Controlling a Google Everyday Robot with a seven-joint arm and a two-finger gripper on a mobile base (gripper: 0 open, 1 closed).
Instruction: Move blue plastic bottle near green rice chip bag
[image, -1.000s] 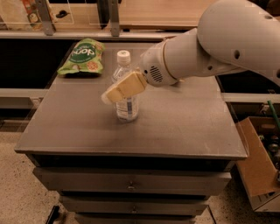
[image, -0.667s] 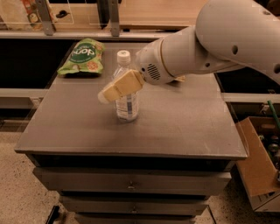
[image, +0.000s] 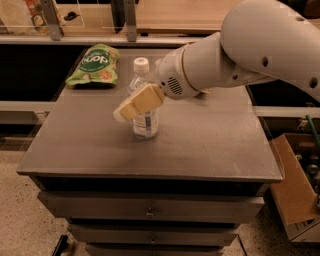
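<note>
The blue plastic bottle (image: 146, 125) stands upright near the middle of the grey table (image: 210, 145), its white cap (image: 141, 63) showing above my arm. My gripper (image: 132, 107) is at the bottle's middle, crossing in front of it from the right, on a large white arm (image: 240, 55). The green rice chip bag (image: 95, 64) lies flat at the table's back left corner, apart from the bottle.
An open cardboard box (image: 295, 185) sits on the floor to the right of the table. A shelf rail with metal posts (image: 130, 20) runs behind the table. Drawers (image: 150, 210) are below the tabletop.
My gripper has shifted slightly to the left against the bottle. The bottle and the bag stay where they were.
</note>
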